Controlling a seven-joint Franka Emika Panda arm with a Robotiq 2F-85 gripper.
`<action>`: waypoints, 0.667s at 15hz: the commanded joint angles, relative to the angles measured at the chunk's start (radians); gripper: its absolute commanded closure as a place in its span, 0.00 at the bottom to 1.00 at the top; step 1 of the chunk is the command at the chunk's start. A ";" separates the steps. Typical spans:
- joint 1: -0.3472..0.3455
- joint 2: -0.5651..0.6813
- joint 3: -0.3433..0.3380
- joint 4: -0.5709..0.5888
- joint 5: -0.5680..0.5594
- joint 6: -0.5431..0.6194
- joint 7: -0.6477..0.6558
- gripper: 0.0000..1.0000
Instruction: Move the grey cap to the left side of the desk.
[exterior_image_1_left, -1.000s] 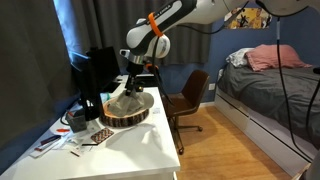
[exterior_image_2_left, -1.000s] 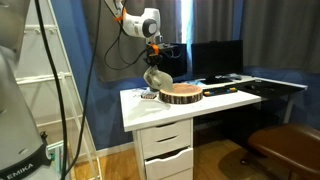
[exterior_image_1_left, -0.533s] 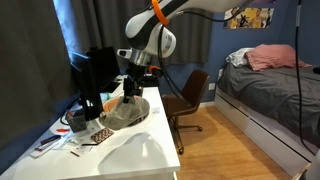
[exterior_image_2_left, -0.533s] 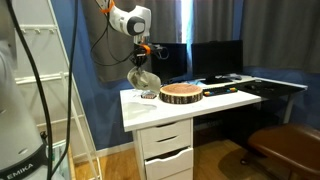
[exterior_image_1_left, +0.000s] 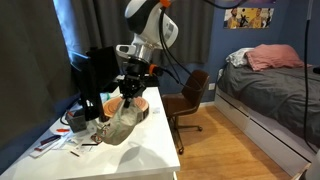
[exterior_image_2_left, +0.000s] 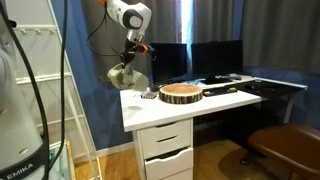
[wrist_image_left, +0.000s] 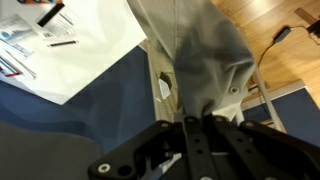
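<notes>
The grey cap (exterior_image_1_left: 121, 124) hangs limp from my gripper (exterior_image_1_left: 133, 94), which is shut on its fabric. In an exterior view the cap (exterior_image_2_left: 124, 76) dangles in the air near the end of the white desk (exterior_image_2_left: 200, 108), clear of the round wood slab (exterior_image_2_left: 181, 94). In the wrist view the cap (wrist_image_left: 190, 50) hangs straight from the closed fingers (wrist_image_left: 193, 118), with the desk corner (wrist_image_left: 80, 50) behind it.
The wood slab (exterior_image_1_left: 140, 105) lies on the desk beside a monitor (exterior_image_1_left: 95, 72). Papers and small items (exterior_image_1_left: 75, 135) lie at the desk's near end. A brown swivel chair (exterior_image_1_left: 187, 98) stands beside the desk. A white ladder frame (exterior_image_2_left: 55, 90) stands close by.
The arm has carried the cap off the wood slab and along the desk toward its end. The cap now hangs free in the air.
</notes>
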 joint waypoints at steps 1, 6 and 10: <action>0.030 0.015 -0.051 0.080 0.027 -0.213 -0.133 0.93; 0.059 0.010 -0.090 0.091 0.011 -0.280 -0.154 0.94; 0.063 0.018 -0.091 0.100 0.011 -0.285 -0.162 0.94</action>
